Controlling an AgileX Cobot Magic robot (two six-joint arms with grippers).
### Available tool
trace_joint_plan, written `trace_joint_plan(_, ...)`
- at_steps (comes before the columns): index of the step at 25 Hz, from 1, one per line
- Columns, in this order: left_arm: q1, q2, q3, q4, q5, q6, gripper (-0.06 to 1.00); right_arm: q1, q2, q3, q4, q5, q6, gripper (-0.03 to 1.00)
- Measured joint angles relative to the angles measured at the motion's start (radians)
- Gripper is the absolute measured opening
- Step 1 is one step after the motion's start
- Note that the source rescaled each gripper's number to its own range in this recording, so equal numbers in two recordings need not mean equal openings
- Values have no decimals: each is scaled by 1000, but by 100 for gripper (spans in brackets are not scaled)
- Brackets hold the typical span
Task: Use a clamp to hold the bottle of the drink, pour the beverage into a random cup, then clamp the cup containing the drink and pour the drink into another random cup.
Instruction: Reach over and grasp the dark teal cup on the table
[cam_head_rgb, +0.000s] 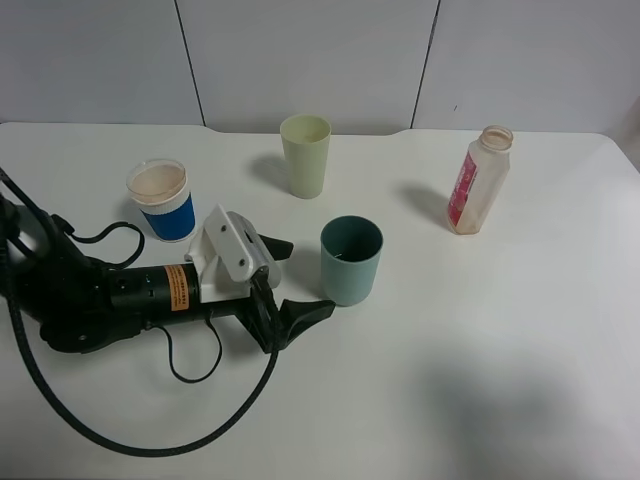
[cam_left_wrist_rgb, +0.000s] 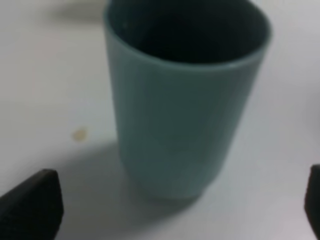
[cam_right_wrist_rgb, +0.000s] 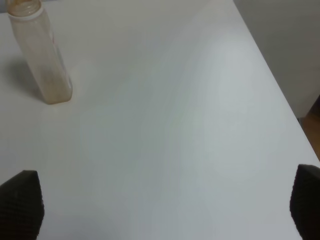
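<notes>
My left gripper (cam_head_rgb: 308, 277) lies low over the table, open, its black jaws pointing at a teal cup (cam_head_rgb: 351, 262) just to its right. In the left wrist view the teal cup (cam_left_wrist_rgb: 185, 110) stands upright and close, centred ahead of the left gripper (cam_left_wrist_rgb: 172, 205); its inside is dark. The bottle (cam_head_rgb: 478, 185), whitish with a red-pink label and no cap, stands upright at the back right. The right wrist view has the bottle (cam_right_wrist_rgb: 42, 60) far beyond the open, empty right gripper (cam_right_wrist_rgb: 162, 205). A blue-and-white cup (cam_head_rgb: 162, 200) stands behind the left arm.
A pale yellow-green cup (cam_head_rgb: 305, 155) stands at the back centre. A black cable (cam_head_rgb: 150, 440) loops over the table in front of the left arm. The white table's right edge (cam_right_wrist_rgb: 280, 95) runs near the right gripper.
</notes>
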Motion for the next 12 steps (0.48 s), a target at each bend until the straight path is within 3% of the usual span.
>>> trace_joint_plan(12,-21,68,-91,-11,0,0,93,0,0,0,0,0,0,98)
